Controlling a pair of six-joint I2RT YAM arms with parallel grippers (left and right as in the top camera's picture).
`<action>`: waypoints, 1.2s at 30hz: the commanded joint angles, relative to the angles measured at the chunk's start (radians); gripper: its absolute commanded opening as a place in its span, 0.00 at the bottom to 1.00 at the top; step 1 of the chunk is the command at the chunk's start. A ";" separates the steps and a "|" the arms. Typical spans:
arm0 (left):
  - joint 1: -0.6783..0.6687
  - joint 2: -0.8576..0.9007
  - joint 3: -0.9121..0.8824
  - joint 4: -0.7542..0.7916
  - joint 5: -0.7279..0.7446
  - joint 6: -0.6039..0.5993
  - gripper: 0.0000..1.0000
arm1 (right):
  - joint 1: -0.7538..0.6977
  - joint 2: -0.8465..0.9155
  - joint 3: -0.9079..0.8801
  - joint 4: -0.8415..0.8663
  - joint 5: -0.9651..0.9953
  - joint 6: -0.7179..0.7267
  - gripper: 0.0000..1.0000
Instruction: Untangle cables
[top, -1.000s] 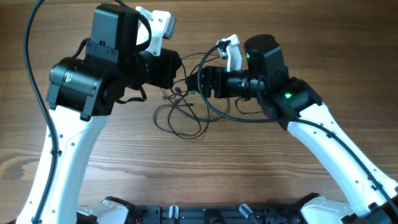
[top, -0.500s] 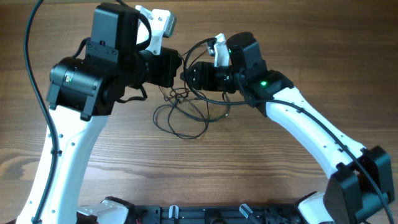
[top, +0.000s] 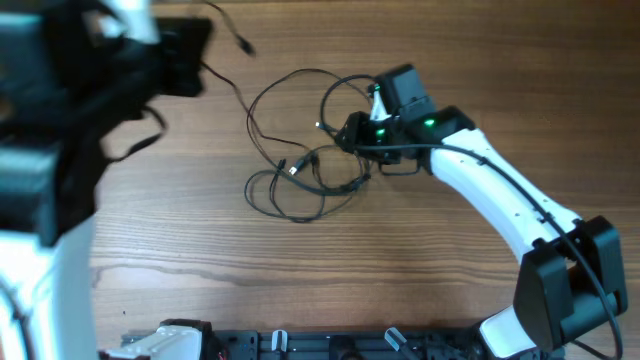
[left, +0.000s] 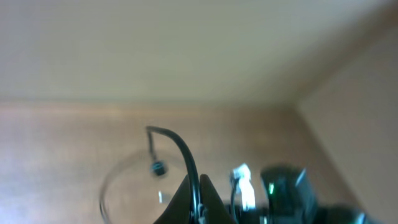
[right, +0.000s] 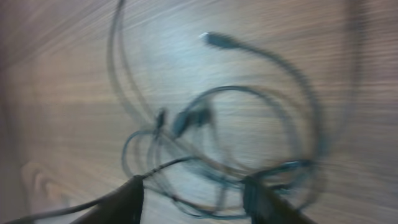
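Holding one strand of the cables (top: 297, 163) pinched, left gripper (left: 196, 193) upper left | right gripper (right: 194, 186) fingers spread wide, centre | step, likely: teasing strand free | next: pin knot, draw clear

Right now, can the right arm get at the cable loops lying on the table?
Probably yes: the right gripper is open at the edge of the cables, with nothing between. The left gripper is raised away, pinching one strand.

Thin black cables (top: 297, 163) lie sprawled in loose, overlapping, tangled loops.
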 joint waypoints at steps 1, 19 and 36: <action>0.049 -0.096 0.085 0.127 0.048 -0.035 0.04 | -0.048 0.012 0.002 -0.005 0.011 -0.058 0.71; 0.050 -0.163 0.085 0.356 0.042 -0.088 0.04 | 0.214 -0.050 0.002 0.360 -0.592 -0.593 0.86; 0.051 -0.144 0.085 0.267 0.041 -0.088 0.04 | 0.462 0.311 0.002 0.825 -0.401 -0.586 0.15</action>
